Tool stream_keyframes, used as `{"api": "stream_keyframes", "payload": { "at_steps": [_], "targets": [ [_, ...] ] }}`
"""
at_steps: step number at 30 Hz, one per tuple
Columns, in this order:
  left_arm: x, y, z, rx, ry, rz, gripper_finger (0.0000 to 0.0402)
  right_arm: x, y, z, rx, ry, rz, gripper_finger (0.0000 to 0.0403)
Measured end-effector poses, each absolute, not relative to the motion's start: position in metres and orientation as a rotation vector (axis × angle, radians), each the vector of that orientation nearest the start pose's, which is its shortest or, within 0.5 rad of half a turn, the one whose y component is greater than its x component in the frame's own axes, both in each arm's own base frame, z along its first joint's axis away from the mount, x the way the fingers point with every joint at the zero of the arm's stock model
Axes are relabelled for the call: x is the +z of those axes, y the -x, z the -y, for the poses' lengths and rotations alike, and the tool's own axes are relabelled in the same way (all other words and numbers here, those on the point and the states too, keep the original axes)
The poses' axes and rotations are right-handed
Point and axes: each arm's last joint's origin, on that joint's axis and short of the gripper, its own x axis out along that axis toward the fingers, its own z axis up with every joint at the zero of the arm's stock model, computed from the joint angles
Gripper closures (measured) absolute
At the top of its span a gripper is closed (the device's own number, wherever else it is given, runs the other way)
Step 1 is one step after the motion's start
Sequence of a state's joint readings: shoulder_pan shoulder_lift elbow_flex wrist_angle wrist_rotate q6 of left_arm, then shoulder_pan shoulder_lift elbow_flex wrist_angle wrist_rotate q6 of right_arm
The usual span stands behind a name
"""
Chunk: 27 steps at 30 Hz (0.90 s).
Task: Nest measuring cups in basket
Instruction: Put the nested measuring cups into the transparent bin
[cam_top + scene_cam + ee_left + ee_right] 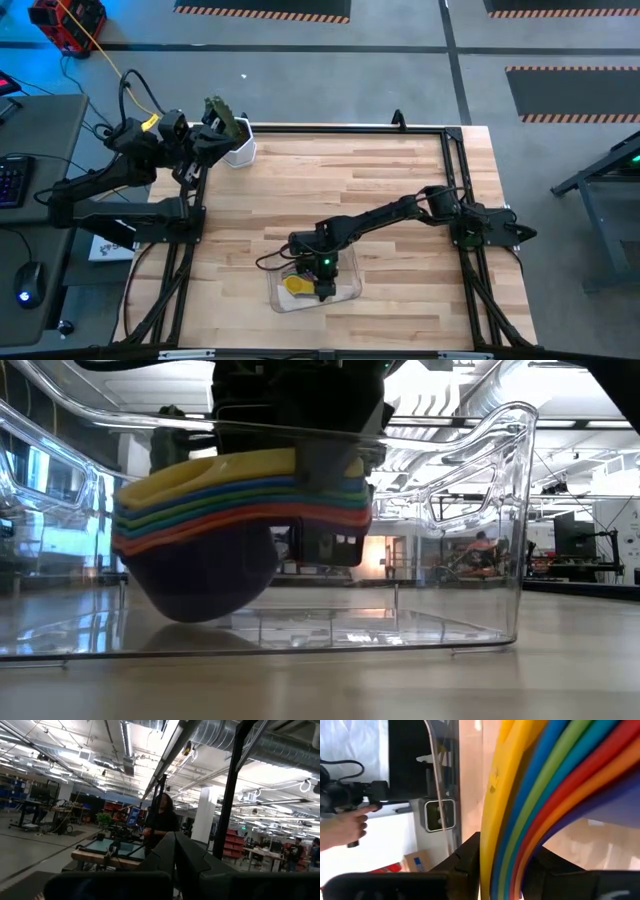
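The measuring cups (240, 500) are nested in one stack, yellow on top, then blue, green, red and orange bands, with a dark cup lowest. The stack is inside the clear basket (500, 510), near the table's front edge in the high view (345, 293). My right gripper (322, 290) reaches down into the basket and is shut on the stack. The stack tilts, and its dark bottom (190, 615) is just at the basket's floor; whether it touches, I cannot tell. My left gripper (175, 850) is shut on nothing, raised at the table's far left corner (212, 135). My right gripper pinches the layered edges of the nested cups (492, 845) between its two fingers, one finger (465, 857) on the yellow top side and the other (547, 867) on the dark underside. It comes slanting down from above. The stack sits tilted in the hold, inside the basket.
A white pot (240, 152) with a green plant stands at the far left corner beside my left arm. Bare wood takes up the middle and right of the table (400, 180). A person's hand (345, 827) shows beyond the table in the right wrist view.
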<state>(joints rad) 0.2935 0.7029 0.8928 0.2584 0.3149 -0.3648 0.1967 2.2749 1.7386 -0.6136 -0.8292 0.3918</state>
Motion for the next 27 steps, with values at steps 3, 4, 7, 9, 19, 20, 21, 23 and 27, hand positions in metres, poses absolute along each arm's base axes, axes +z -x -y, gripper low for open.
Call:
{"api": "stream_keyframes", "payload": {
  "at_steps": [3,4,7,9,19,20,21,23,27],
  "targets": [
    [0.421,-0.131,-0.030,-0.103,0.242,0.417,0.0401,0.152,-0.455,-0.110,0.693,-0.734,-1.327,0.0311],
    [0.421,-0.131,-0.030,-0.104,0.247,0.416,0.0401,0.152,-0.455,-0.108,0.695,-0.747,-1.330,0.0311],
    [0.421,-0.131,-0.030,-0.104,0.248,0.416,0.0401,0.152,-0.456,-0.105,0.685,-0.767,-1.331,0.0310],
    [0.421,-0.131,-0.030,-0.104,0.249,0.416,0.0401,0.152,-0.457,-0.103,0.671,-0.787,-1.336,0.0304],
    [0.421,-0.131,-0.030,-0.105,0.250,0.416,0.0402,0.153,-0.458,-0.098,0.651,-0.828,-1.346,0.0186],
    [0.421,-0.131,-0.030,-0.105,0.250,0.416,0.0402,0.153,-0.458,-0.098,0.651,-0.827,-1.346,0.0174],
    [0.421,-0.131,-0.030,-0.105,0.250,0.416,0.0401,0.153,-0.458,-0.098,0.651,-0.827,-1.345,0.0164],
    [0.421,-0.131,-0.030,-0.105,0.250,0.416,0.0401,0.153,-0.458,-0.097,0.649,-0.829,-1.345,0.0149],
    [0.421,-0.131,-0.030,-0.105,0.250,0.416,0.0402,0.153,-0.459,-0.091,0.616,-0.867,-1.357,0.0140]
  ]
}}
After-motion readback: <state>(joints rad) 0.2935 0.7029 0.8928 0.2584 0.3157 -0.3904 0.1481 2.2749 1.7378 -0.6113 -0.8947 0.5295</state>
